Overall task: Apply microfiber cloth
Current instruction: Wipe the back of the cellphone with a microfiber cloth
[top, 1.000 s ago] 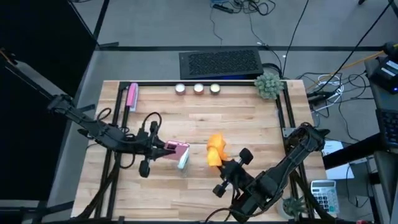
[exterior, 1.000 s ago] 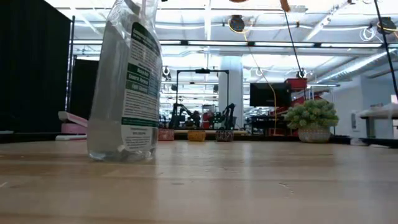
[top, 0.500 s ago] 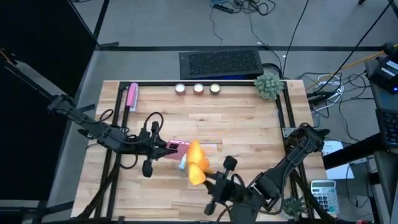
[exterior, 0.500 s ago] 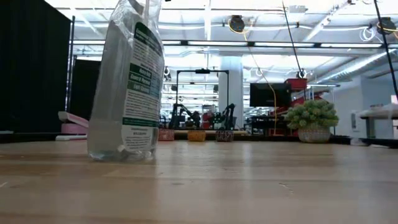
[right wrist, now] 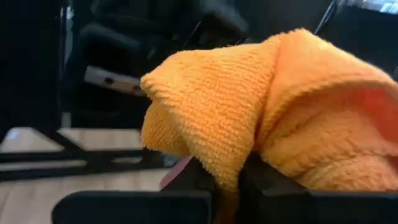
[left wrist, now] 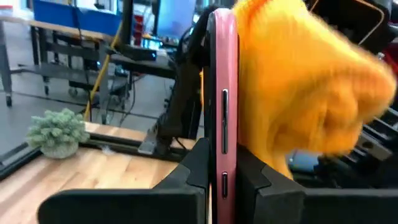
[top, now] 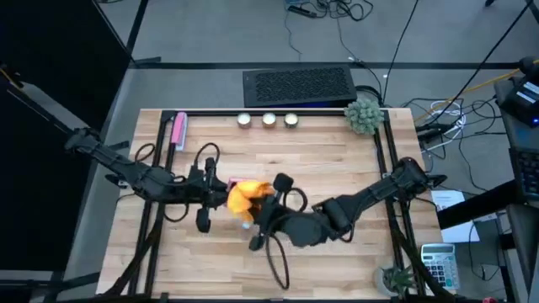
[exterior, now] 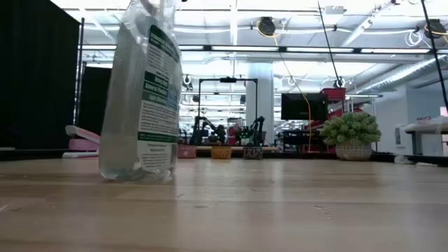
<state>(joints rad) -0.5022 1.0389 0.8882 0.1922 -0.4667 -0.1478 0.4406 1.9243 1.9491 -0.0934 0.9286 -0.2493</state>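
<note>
Orange microfiber cloth (top: pixel 242 197), clenched in my right gripper (top: pixel 257 212), has swung across from mid-table to press against the pink-cased phone (left wrist: pixel 222 106) my left gripper (top: pixel 216 194) grasps, so wiping can begin.

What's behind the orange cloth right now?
The microfiber cloth, held in the right hand, presses against a pink-cased phone clamped upright in the left hand. The phone's face is hidden.
</note>
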